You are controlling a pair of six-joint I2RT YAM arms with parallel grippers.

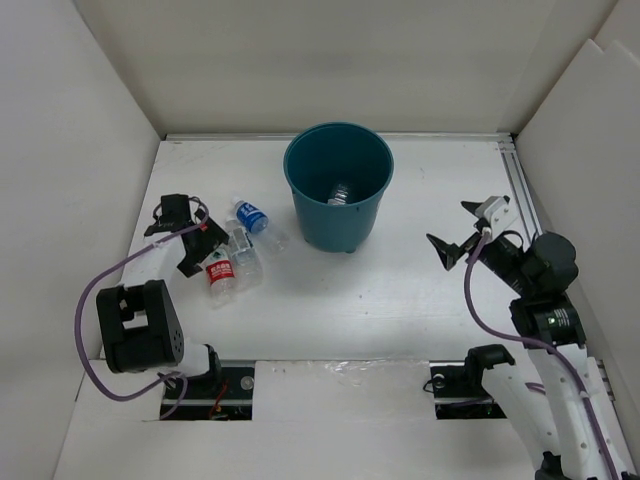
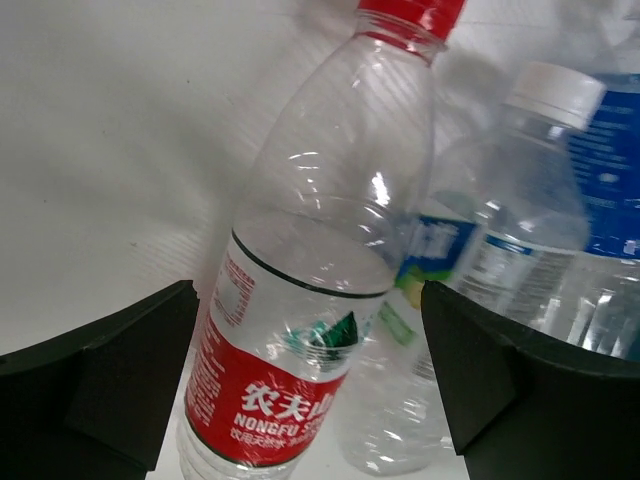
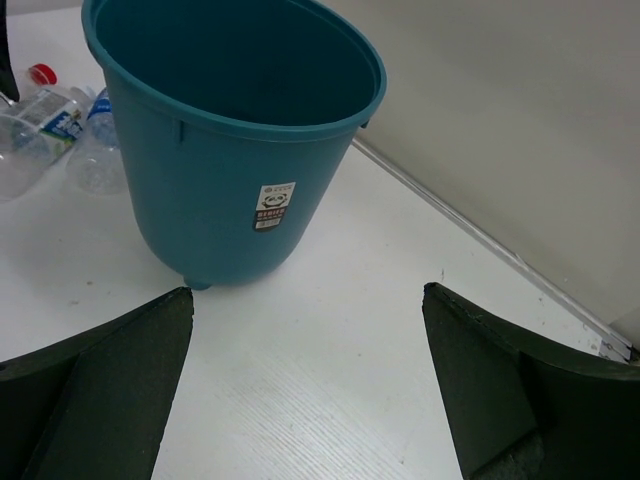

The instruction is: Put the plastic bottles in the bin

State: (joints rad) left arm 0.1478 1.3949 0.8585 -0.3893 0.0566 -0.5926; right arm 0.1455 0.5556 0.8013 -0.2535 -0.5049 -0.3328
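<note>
Clear thin-walled plastic, empty by the look of it. The red-label bottle [image 2: 300, 340] lies on the bench [image 1: 400, 300] between the fingers of my left gripper [image 2: 307, 300], cap pointing away from the wrist. Jaws stand wide, one either side of the labelled belly, neither touching it that I can see; nothing held. That arm sits near the left edge of the bench, about midway front to back.

Two more bottles crowd just beside it: a white-cap bottle [image 2: 530, 230] and a blue-label bottle [image 2: 612, 170] hard against that one.

The bin [image 1: 338, 228] stands upright toward the far edge, about centre. A pale clear shape [image 1: 341, 195] shows on its floor from the top view, likely a bottle, count unclear.

My right gripper [image 3: 307, 330] hangs near the right edge facing the bin, fingers spread wide, empty.

Handling, my guess: very light, wall dents under squeeze, smooth and round — it can roll or squirt out of the pads. I'd close across the labelled middle, where the body is widest and the label gives some grip, not on the tapered shoulder. Neighbours are close, so the jaw nearest them may nudge the white-cap bottle as it closes. Three bottles on the bench that I can make out, so the task looks partway at best.
</note>
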